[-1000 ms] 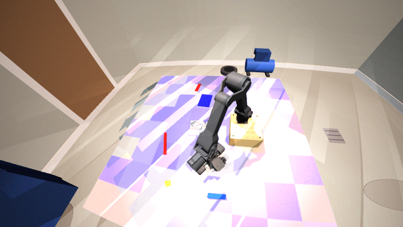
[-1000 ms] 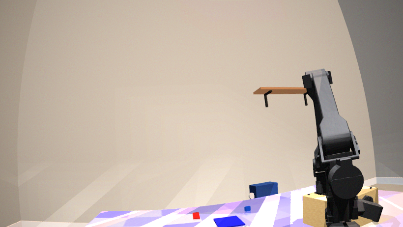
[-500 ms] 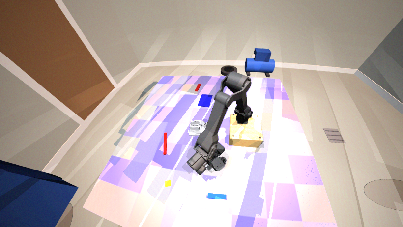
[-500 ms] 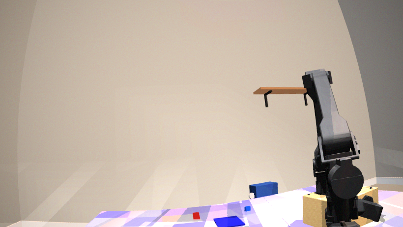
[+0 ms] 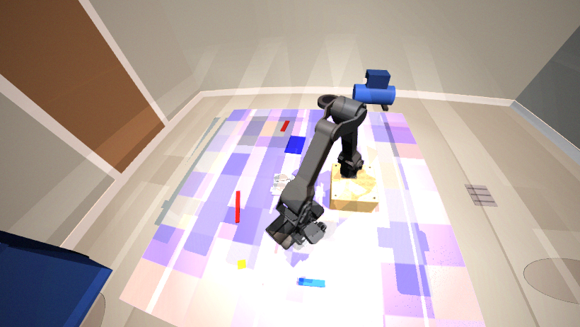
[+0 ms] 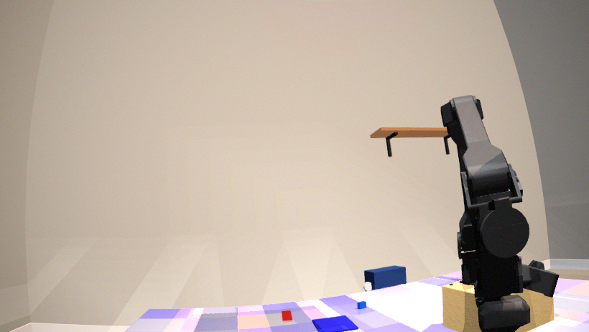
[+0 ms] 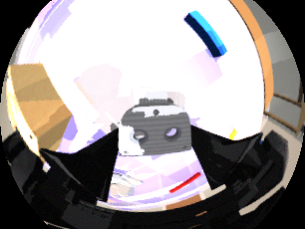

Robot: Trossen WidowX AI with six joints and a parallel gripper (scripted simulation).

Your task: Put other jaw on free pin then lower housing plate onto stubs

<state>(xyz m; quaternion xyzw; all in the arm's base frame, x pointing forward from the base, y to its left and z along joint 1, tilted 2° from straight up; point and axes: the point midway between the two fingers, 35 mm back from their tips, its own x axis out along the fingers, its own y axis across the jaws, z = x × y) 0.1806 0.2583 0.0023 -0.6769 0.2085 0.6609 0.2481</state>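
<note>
My gripper [image 5: 302, 234] [image 7: 153, 130] is low over the patterned table top and is shut on a grey part with two round holes, which looks like the housing plate [image 7: 156, 120]. In the wrist view one black finger stands at each side of it. A dark ribbed strip [image 7: 155, 102] shows just beyond the plate's far edge. Pale grey-white parts [image 5: 281, 183] lie on the table beside the forearm; their shapes are washed out. I cannot tell the jaws, pins, stubs or gear teeth apart. In the exterior view the arm hides the fingers.
A wooden block [image 5: 353, 190] [image 7: 37, 95] bears the arm's base. A light blue bar [image 5: 314, 282] [image 7: 206, 34], a yellow square [image 5: 242, 264] [image 7: 232, 134], a long red bar [image 5: 238, 206] [image 7: 185, 182] and a dark blue square [image 5: 295, 144] [image 6: 334, 323] lie around on the table.
</note>
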